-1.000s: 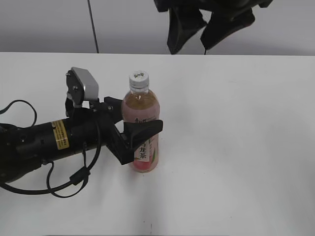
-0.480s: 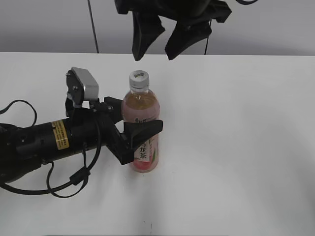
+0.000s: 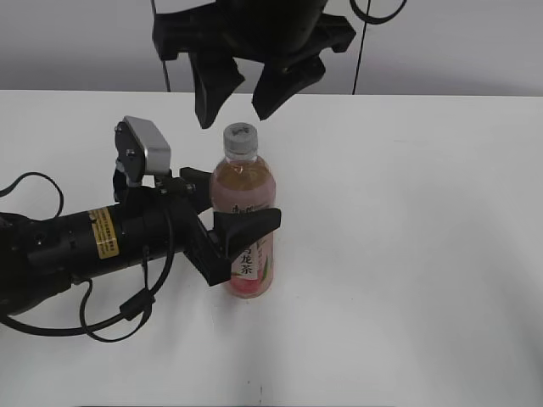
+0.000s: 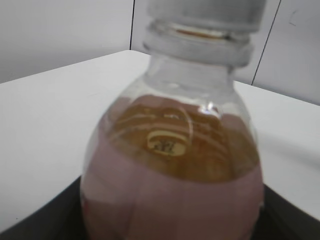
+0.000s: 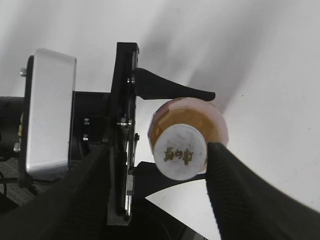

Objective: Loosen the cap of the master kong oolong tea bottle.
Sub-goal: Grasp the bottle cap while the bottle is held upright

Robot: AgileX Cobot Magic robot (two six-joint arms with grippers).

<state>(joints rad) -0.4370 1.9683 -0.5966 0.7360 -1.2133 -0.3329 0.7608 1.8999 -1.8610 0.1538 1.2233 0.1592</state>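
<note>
The master kong oolong tea bottle stands upright on the white table, with pale amber tea and a pink-and-white label. Its white cap is on top. My left gripper is shut on the bottle's middle from the left. The left wrist view shows the bottle's shoulder close up and blurred. My right gripper hangs open just above and behind the cap, fingers spread. In the right wrist view the cap lies between the open right fingers, closer to the right one.
The white table runs to a grey wall at the back. The left arm's black body and cables lie across the table's left side. The left wrist camera housing shows beside the bottle in the right wrist view.
My right gripper has moved left and down from the upper right, and now hangs over the cap. The left gripper and the bottle have not moved.
</note>
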